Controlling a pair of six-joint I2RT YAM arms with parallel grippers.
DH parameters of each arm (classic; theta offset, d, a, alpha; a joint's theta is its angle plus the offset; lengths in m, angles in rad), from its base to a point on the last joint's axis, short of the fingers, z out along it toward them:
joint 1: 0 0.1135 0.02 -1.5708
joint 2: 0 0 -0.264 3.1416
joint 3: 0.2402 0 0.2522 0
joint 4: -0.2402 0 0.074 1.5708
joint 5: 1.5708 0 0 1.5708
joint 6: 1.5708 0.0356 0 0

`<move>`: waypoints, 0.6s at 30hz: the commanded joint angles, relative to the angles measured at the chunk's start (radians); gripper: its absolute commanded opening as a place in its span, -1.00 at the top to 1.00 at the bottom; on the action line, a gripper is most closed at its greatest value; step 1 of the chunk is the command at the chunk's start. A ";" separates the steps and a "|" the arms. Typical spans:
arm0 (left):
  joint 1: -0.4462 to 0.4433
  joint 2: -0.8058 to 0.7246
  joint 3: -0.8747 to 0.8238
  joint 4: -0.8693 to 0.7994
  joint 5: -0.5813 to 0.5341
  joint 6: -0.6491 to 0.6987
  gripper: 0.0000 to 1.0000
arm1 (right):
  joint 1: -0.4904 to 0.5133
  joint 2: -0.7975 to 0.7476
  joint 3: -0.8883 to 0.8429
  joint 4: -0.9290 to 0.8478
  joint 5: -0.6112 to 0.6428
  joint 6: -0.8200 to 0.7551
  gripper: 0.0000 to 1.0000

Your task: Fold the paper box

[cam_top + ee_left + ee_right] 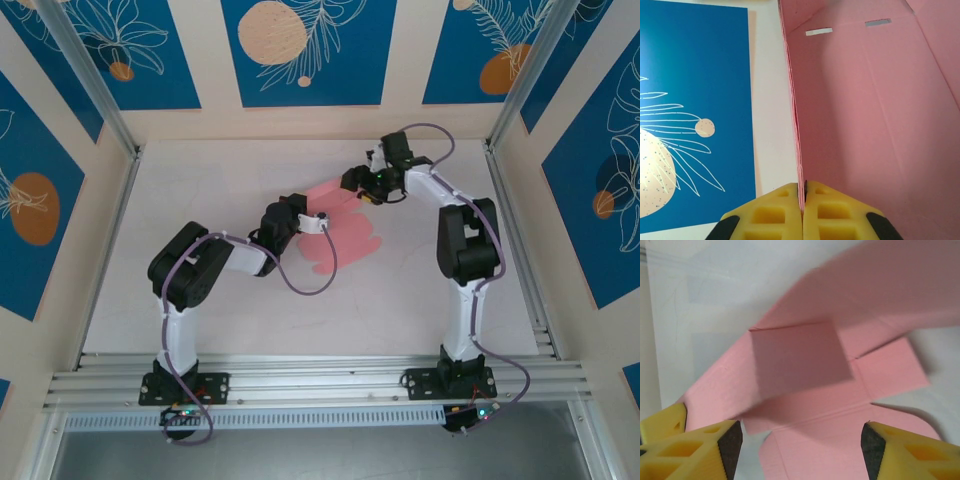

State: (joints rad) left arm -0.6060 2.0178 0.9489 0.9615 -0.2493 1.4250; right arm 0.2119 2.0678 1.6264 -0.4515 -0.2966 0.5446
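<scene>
White table (200, 300): carries the work.
Box (350, 238): pink card, partly folded. It sits just past the table's centre toward 12 o'clock, most of it flat, with one side lifted at its 9 o'clock edge.
Long axis: seems to run from 11 o'clock to 5 o'clock in the top view, though the creases are hard to trace there.
Panel (870, 125): the lifted side, standing as a wall that rises up and away from the left claw.
Flap (800, 360): a shaded square tilted up off the sheet, blurred, with flat tabs lying around it.
Left claw (802, 192): jaws together, clamped on the panel's near edge at the box's 9 o'clock side.
Right claw (800, 440): jaws apart with nothing between them, hovering over the box's 12 to 1 o'clock end.
Bearing: from the right claw, the flap lies straight ahead and below, in line with the gap between its jaws.
Nearer claw: both are at the sheet. The left looks tied up as the anchor, so the free right claw seems the one placed to press the next fold.
Slots (819, 32): two small pale slits near the panel's far edge, probably meant for tabs.
</scene>
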 commanded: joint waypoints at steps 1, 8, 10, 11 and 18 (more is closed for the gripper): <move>-0.012 0.026 -0.001 -0.038 -0.014 0.032 0.94 | -0.042 -0.091 -0.068 0.097 -0.058 0.025 -0.33; -0.008 -0.020 -0.002 -0.028 0.000 -0.028 0.97 | -0.096 -0.110 -0.165 0.117 -0.045 0.038 -0.22; -0.004 -0.065 -0.003 -0.079 0.039 -0.078 0.97 | -0.102 -0.108 -0.189 0.127 -0.048 0.031 -0.19; -0.001 -0.086 -0.004 -0.105 0.061 -0.100 0.97 | -0.104 -0.106 -0.200 0.138 -0.054 0.031 -0.17; 0.035 -0.166 0.015 -0.252 0.173 -0.217 0.95 | -0.106 -0.058 -0.248 0.259 -0.108 0.047 -0.14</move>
State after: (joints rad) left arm -0.5903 1.8751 0.9493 0.7864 -0.1410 1.2816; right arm 0.1097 1.9835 1.3869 -0.2634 -0.3511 0.5762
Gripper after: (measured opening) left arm 0.053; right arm 0.570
